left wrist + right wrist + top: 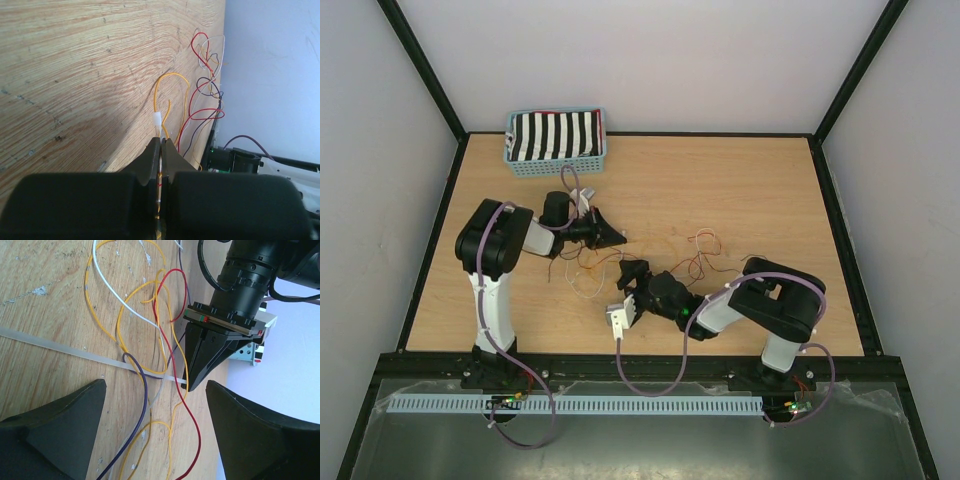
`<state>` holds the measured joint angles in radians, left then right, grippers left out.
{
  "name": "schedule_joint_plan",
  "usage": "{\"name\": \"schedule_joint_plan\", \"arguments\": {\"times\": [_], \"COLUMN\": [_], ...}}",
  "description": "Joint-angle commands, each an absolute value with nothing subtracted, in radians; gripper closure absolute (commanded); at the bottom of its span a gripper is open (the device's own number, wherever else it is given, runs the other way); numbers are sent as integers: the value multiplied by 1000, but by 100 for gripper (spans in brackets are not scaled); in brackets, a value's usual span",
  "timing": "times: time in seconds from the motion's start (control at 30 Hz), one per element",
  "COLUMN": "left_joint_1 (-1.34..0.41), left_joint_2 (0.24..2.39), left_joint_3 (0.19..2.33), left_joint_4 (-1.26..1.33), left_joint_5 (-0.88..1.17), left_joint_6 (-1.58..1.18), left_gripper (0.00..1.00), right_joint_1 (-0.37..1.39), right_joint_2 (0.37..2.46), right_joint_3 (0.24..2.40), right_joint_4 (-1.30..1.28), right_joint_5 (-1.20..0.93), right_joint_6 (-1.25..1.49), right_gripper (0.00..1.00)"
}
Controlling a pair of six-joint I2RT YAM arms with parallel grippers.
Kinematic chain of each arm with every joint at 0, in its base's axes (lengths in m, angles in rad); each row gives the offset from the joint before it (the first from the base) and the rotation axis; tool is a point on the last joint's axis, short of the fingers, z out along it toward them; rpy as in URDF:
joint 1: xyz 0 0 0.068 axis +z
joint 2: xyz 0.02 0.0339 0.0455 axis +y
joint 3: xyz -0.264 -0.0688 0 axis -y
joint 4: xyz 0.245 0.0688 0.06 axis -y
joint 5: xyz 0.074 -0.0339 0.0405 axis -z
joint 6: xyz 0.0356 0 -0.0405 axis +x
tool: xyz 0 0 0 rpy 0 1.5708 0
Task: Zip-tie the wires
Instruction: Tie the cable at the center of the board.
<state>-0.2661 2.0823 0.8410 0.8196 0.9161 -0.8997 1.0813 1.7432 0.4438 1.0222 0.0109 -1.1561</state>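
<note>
Left wrist: shut jaws hide most of the zip tie.

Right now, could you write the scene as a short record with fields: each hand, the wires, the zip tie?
left hand: shut on one end of the zip tie
right hand: open over the wires, holding nothing
wires: loose tangle on the table, not bundled
zip tie: straight, crossing the wires, not looped
basket: far left of the table, striped cloth inside
</note>
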Motion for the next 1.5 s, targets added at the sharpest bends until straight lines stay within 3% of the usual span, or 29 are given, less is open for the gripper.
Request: {"name": "schedule_joint_plan", "arguments": {"times": [0.0, 0.83, 1.47], "left_joint_1": [-274, -291, -305], "left_joint_2": [2035, 1995, 2008], "left_joint_3": [865, 862, 884], "left_joint_4": [788, 752, 741], "left_joint_5": [930, 910, 902], "left_joint_6": [-905, -940, -949], "left_gripper": [100, 100, 100], "right_joint_1": [1106, 1132, 1213], "right_joint_2": [1792, 1790, 1851], "right_joint_3": [421, 518, 473], "right_joint_4": [1054, 816, 982], "right_joint_5": [54, 96, 153], "right_joint_6": [-1193, -1302, -1289], "right_gripper": [7, 6, 10]}}
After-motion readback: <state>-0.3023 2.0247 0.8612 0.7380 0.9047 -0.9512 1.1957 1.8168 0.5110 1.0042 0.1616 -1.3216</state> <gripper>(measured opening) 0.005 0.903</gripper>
